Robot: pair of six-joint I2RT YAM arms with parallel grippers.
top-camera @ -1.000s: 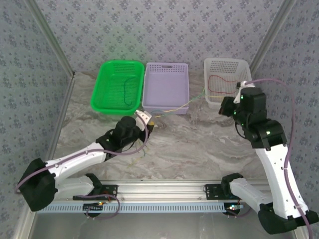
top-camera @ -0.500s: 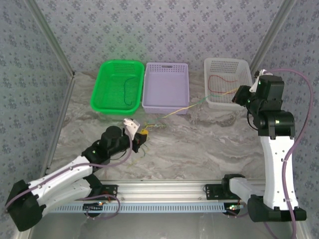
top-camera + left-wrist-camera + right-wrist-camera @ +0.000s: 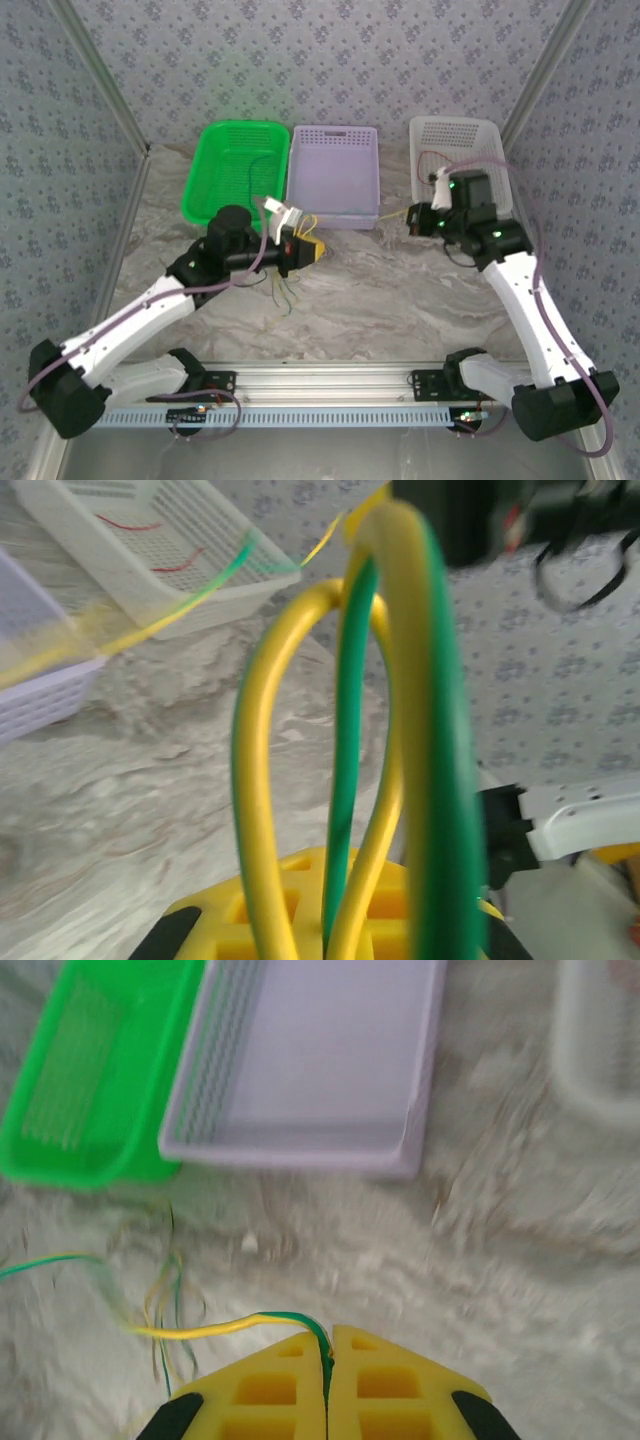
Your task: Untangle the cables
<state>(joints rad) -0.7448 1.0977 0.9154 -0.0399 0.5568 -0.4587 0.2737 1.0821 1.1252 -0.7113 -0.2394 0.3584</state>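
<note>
Right wrist view: right gripper (image 3: pixel 328 1362) pinched shut on the yellow-green cables (image 3: pixel 215 1326); left gripper (image 3: pixel 326 928) likewise clamps their loops. Lilac basket (image 3: pixel 320 1050) and green basket (image 3: pixel 70 1160) lie beyond.

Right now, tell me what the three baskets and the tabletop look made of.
The green perforated basket, lilac perforated basket and white perforated basket: likely moulded plastic, smooth-looking, judging by uniform colour and regular grids of holes. The tabletop: grey-veined marble pattern, matte; stone or printed laminate, I cannot tell.
</note>
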